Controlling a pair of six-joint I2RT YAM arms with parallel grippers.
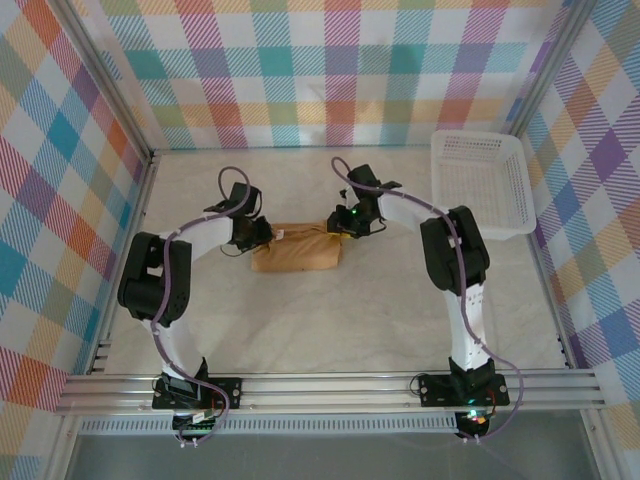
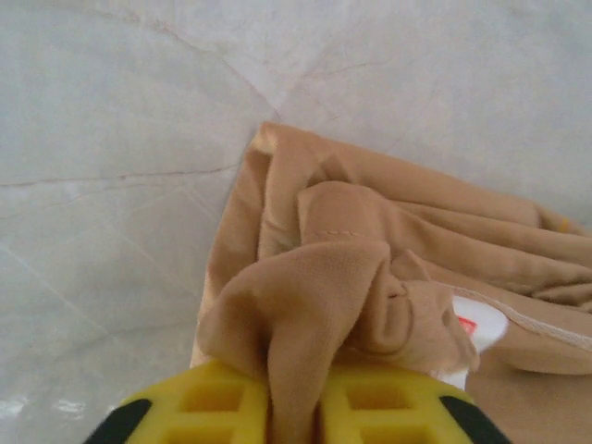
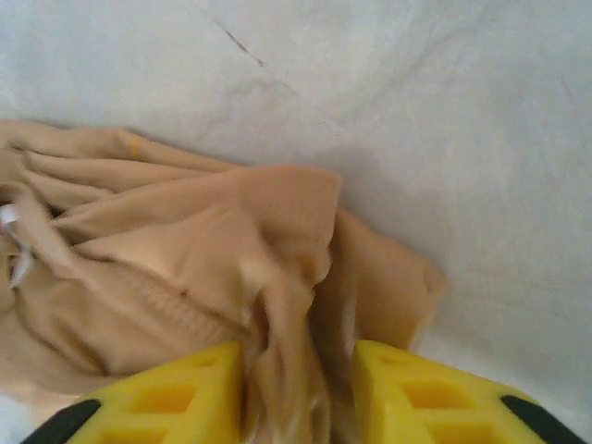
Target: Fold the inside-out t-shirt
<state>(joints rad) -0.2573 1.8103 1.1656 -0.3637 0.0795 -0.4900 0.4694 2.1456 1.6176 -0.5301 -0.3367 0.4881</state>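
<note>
Marble-look table [image 1: 330, 330] holds the t-shirt [image 1: 297, 250] mid-frame: probably light and limp, best pinched at corners. Left gripper [image 2: 294, 407] clamps a bunched edge; right gripper's jaws stand apart, cloth loose between.

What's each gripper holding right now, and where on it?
Left gripper pinches a bunched fold at the t-shirt's left end. Right gripper straddles fabric at the right end, jaws apart; whether it grips cannot be told.

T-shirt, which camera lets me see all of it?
The top external view: the t-shirt lies whole, a folded bundle on the table. The left wrist view shows one bunched end and its white label; the right wrist view shows the other end, blurred.
</note>
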